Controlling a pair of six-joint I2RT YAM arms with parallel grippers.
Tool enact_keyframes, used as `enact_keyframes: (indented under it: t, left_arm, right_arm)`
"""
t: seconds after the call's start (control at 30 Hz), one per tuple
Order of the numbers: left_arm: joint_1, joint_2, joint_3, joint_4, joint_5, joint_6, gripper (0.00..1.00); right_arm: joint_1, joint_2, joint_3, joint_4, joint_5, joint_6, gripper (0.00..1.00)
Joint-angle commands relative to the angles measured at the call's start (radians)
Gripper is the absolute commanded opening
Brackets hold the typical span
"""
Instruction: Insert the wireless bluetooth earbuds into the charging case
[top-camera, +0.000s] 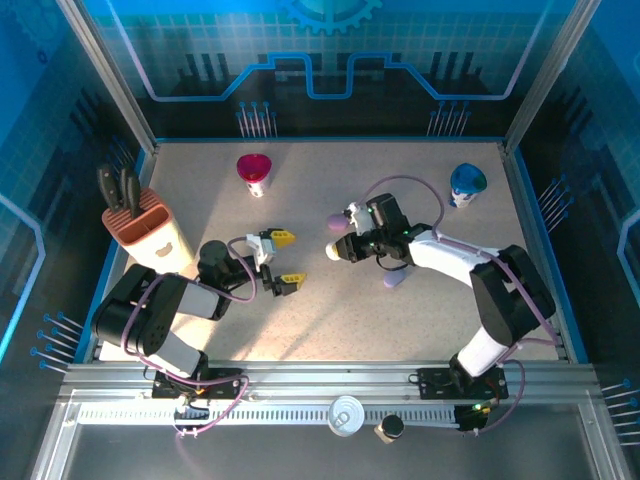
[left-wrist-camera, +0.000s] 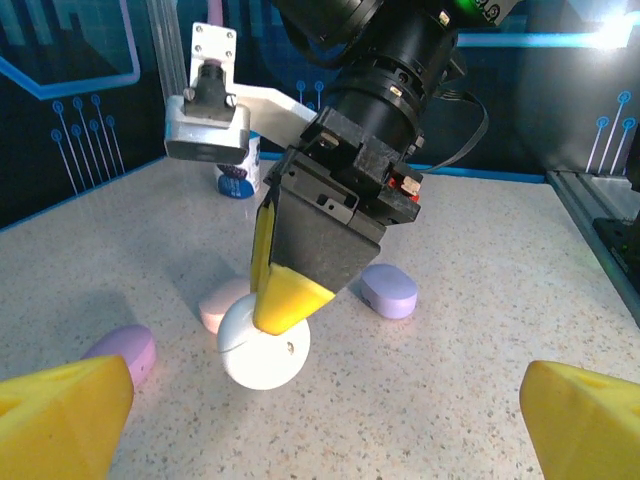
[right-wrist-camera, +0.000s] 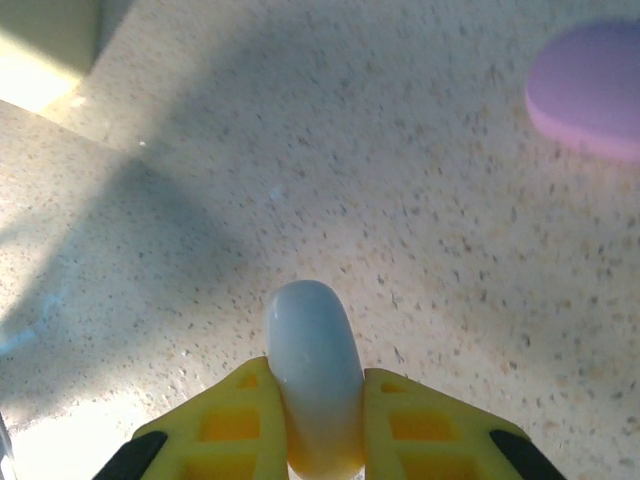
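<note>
A two-armed robot works over a speckled table inside a blue-lit enclosure. Near the centre, the right gripper pinches a white charging case between its yellow fingertips. The oval case is held up in the air, well above the table. This seems meant to steady it so the lid seam faces a direction the other arm can reach. The case looks closed, so it is impossible to tell whether any earbuds are inside. The left gripper hovers just beside the case on its left. Its claw is spread wide and holds nothing, and it appears ready to help open or brace the case. Three more oval cases lie flat nearby: a pink case right behind the white one, a purple case near it on the far side, and a lavender case off to the side.
</note>
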Motion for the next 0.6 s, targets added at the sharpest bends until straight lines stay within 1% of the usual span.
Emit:
enact_keyframes:
  t: [0.0, 0.13, 0.3, 0.37, 0.47, 0.5, 0.57]
  left_arm:
    - [-0.002, -0.023, 0.017, -0.130, 0.011, 0.081, 0.99]
    - [-0.008, -0.045, 0.046, -0.223, 0.010, 0.088, 0.99]
    - [-0.012, -0.087, 0.067, -0.323, 0.004, 0.082, 0.99]
    - [-0.013, -0.101, 0.067, -0.329, 0.000, 0.079, 0.99]
    - [-0.012, -0.115, 0.066, -0.333, -0.015, 0.069, 0.99]
    - [-0.012, -0.121, 0.068, -0.334, -0.030, 0.057, 0.99]
    - [-0.009, -0.153, 0.066, -0.331, -0.111, -0.027, 0.99]
  right_arm:
    - [-0.007, 0.051, -0.004, -0.048, -0.021, 0.056, 0.17]
    - [-0.007, 0.107, -0.022, -0.013, -0.046, 0.084, 0.18]
    - [-0.007, 0.134, -0.030, 0.005, -0.029, 0.078, 0.24]
    - [-0.007, 0.117, -0.030, 0.000, -0.010, 0.067, 0.31]
    - [-0.015, 0.069, -0.033, 0.002, 0.011, 0.043, 0.50]
    - [-0.018, 0.050, -0.035, 0.004, 0.018, 0.036, 0.55]
    - [-0.031, -0.002, -0.049, 0.021, 0.038, 0.027, 0.64]
